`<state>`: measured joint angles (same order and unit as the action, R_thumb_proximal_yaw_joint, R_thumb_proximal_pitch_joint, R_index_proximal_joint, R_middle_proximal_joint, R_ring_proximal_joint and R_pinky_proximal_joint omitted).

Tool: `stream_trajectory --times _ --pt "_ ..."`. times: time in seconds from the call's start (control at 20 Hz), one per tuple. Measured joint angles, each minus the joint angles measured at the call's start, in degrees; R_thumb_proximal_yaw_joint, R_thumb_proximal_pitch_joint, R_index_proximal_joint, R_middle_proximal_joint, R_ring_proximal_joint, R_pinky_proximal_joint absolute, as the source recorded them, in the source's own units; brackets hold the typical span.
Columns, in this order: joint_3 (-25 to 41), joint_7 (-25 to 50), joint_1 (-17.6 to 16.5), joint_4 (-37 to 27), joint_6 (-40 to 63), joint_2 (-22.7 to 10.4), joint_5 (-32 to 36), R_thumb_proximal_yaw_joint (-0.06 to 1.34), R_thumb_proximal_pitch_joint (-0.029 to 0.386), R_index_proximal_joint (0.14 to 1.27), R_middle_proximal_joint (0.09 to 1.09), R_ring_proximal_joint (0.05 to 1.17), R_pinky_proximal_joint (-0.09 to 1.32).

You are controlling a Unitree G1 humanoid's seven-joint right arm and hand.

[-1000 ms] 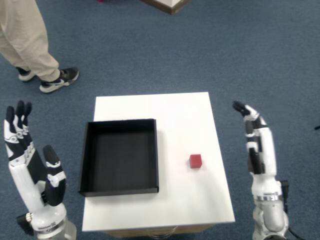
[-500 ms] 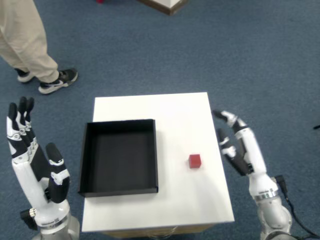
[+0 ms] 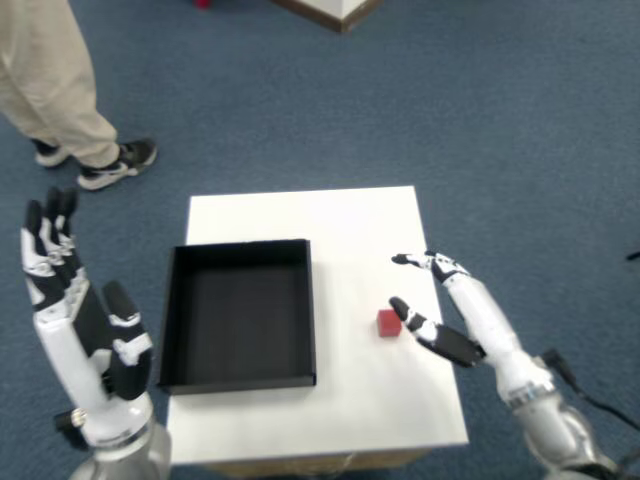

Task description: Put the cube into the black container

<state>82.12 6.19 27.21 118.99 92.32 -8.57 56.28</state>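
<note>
A small red cube (image 3: 389, 322) rests on the white table (image 3: 330, 225), to the right of the black container (image 3: 239, 313), an open square tray with nothing in it. My right hand (image 3: 447, 305) reaches over the table's right side, open, fingers spread. Its thumb tip appears just right of the cube; whether it is touching it or clear of it, I cannot tell. The fingers point left above the cube. My left hand (image 3: 78, 320) is raised off the table's left side, open.
A person's legs in beige trousers (image 3: 45, 75) and black shoes (image 3: 118, 162) stand on the blue carpet at the upper left. A wooden furniture corner (image 3: 335, 8) shows at the top edge. The table's right edge lies under my right forearm.
My right hand has swung left from beside the table to over it. The left hand drifted slightly. The cube has not moved.
</note>
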Motion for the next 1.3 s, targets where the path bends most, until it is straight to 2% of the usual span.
stream_trajectory --times 0.2,0.25,0.35,0.5,0.6,0.75,0.95,1.2,1.3 --pt "15.6 13.8 -1.7 0.0 -6.9 -0.1 -0.5 0.30 0.008 0.40 0.32 0.30 0.16" --pt "20.9 19.7 -1.7 0.0 -10.0 -0.7 -1.5 0.30 -0.003 0.41 0.32 0.30 0.15" --pt "27.5 27.1 -1.7 0.0 -15.0 -1.2 -4.0 0.30 -0.010 0.41 0.32 0.30 0.15" --pt "38.7 41.1 -2.7 -0.4 -27.9 -1.5 -10.0 0.33 -0.015 0.41 0.32 0.30 0.16" --pt "42.9 47.8 -2.7 -2.5 -35.2 -1.4 -13.5 0.37 -0.015 0.41 0.32 0.30 0.16" --pt "46.2 53.3 -1.1 -9.3 -43.1 -2.2 -16.9 0.37 -0.023 0.42 0.32 0.30 0.16" --pt "47.8 57.9 1.8 -18.7 -50.6 -5.4 -18.5 0.39 -0.021 0.42 0.33 0.30 0.16" --pt "47.9 57.8 2.3 -28.1 -58.8 -8.1 -19.0 0.42 -0.019 0.41 0.32 0.30 0.16" --pt "47.9 57.6 3.9 -30.4 -61.2 -8.8 -19.1 0.43 -0.018 0.41 0.32 0.30 0.17"
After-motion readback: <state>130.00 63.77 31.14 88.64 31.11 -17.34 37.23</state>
